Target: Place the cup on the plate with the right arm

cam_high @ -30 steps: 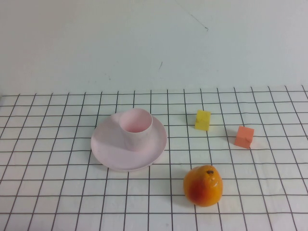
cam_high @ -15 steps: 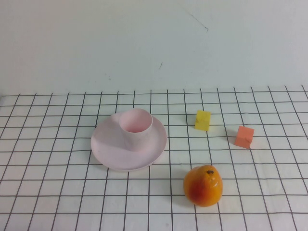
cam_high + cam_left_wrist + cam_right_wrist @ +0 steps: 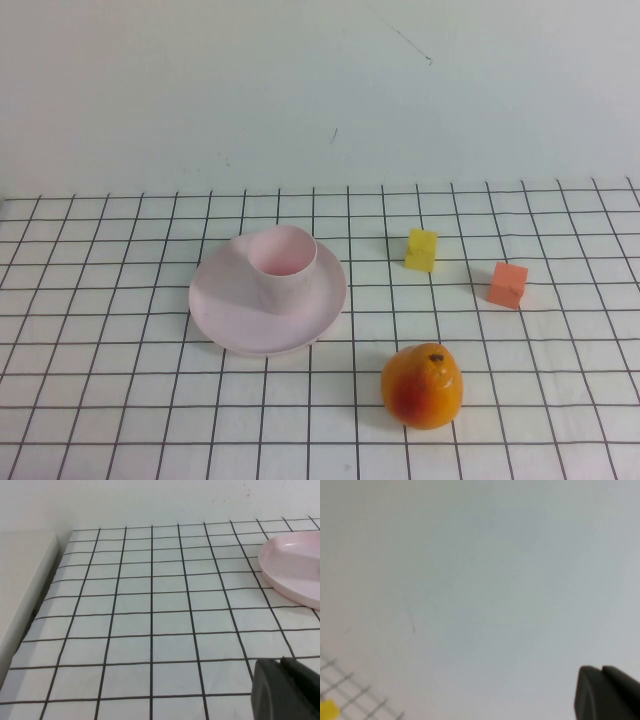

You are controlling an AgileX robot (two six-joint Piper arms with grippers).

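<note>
cup: pale pink plastic, a handleless tumbler is seen upright on the plate, set toward the plate's far side, its pinker inside facing up.
plate: a round pale pink plate is laid on the gridded cloth left of the middle, nearer the far edge than the near edge; part of its rim is caught in the left wrist view.
yellow block: a small yellow block is placed right of the plate, near the far edge, well apart from the cup; a yellow corner is seen in the right wrist view.
orange block: an orange-red block is set further toward the right edge, near the yellow block.
orange fruit: an orange fruit is found toward the near edge, right of the middle, apart from the plate.
cloth: a white cloth with black grid lines is spread over the table.
left gripper: only a dark part is shown, held above the cloth's near side, well short of the plate; its opening cannot be told.
right gripper: only a dark part is shown against the pale wall; its opening cannot be told, and nothing is seen held.
</note>
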